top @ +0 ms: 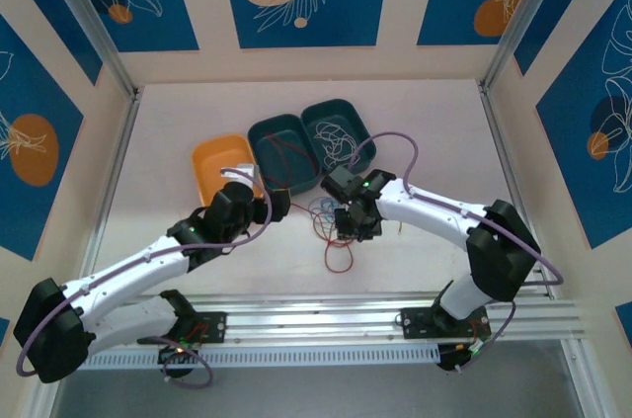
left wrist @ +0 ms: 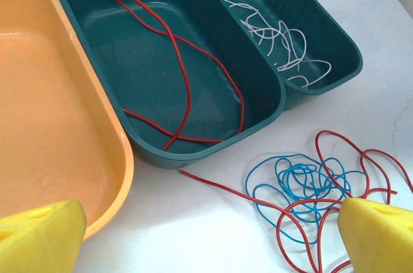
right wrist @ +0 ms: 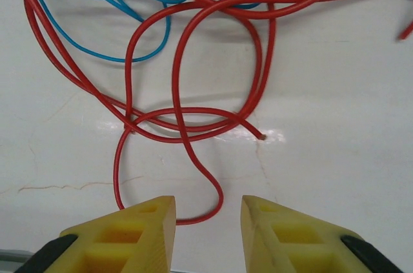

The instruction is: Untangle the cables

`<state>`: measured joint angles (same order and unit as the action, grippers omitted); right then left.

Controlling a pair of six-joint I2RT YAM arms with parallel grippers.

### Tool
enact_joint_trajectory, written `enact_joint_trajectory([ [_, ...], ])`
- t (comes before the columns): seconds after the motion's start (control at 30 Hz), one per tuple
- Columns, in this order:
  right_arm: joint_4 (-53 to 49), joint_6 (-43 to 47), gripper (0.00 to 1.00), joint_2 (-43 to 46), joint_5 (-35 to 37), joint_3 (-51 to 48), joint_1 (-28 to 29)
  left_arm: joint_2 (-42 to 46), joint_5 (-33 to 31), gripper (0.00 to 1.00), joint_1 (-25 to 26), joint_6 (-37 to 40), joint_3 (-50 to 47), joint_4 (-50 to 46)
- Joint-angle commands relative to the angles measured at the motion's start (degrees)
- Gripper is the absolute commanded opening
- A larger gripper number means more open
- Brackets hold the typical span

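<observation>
A loose red cable (right wrist: 187,124) lies tangled with a blue cable (right wrist: 97,2) on the white table. My right gripper (right wrist: 208,221) hangs low over them with its yellow fingers (right wrist: 145,228) a short way apart, and the lowest red loop lies in the gap, untouched on the right side. My left gripper (left wrist: 210,247) stands wide open beside the tangle (left wrist: 303,182), holding nothing. Another red cable (left wrist: 184,73) lies in the nearer teal tray (left wrist: 161,157). A white cable (left wrist: 284,40) lies in the farther teal tray (left wrist: 352,70). From above, the tangle (top: 331,230) sits between both grippers.
An orange tray (top: 219,163) with nothing in it stands left of the two teal trays (top: 265,131). All three trays sit at the middle back of the table. Metal frame rails run along the near edge (top: 326,314) and both sides.
</observation>
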<state>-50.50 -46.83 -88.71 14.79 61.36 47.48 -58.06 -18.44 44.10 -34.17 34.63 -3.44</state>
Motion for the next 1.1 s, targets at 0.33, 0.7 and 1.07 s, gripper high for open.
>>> enact_joint_trajectory([
  [0.33,4.92,1.48,0.31,-7.88,-0.41,0.59,-0.37,1.23,-0.48,1.00,-0.37,-0.65,-1.57,1.52],
  [0.7,10.68,2.27,0.06,-8.66,0.66,-2.89,-1.01,-0.13,-0.22,1.00,-0.37,-0.54,-3.13,4.32],
  [1.07,17.62,4.38,0.00,3.80,7.14,-12.97,-0.89,-1.55,1.07,1.00,-0.41,4.31,-6.37,13.11],
])
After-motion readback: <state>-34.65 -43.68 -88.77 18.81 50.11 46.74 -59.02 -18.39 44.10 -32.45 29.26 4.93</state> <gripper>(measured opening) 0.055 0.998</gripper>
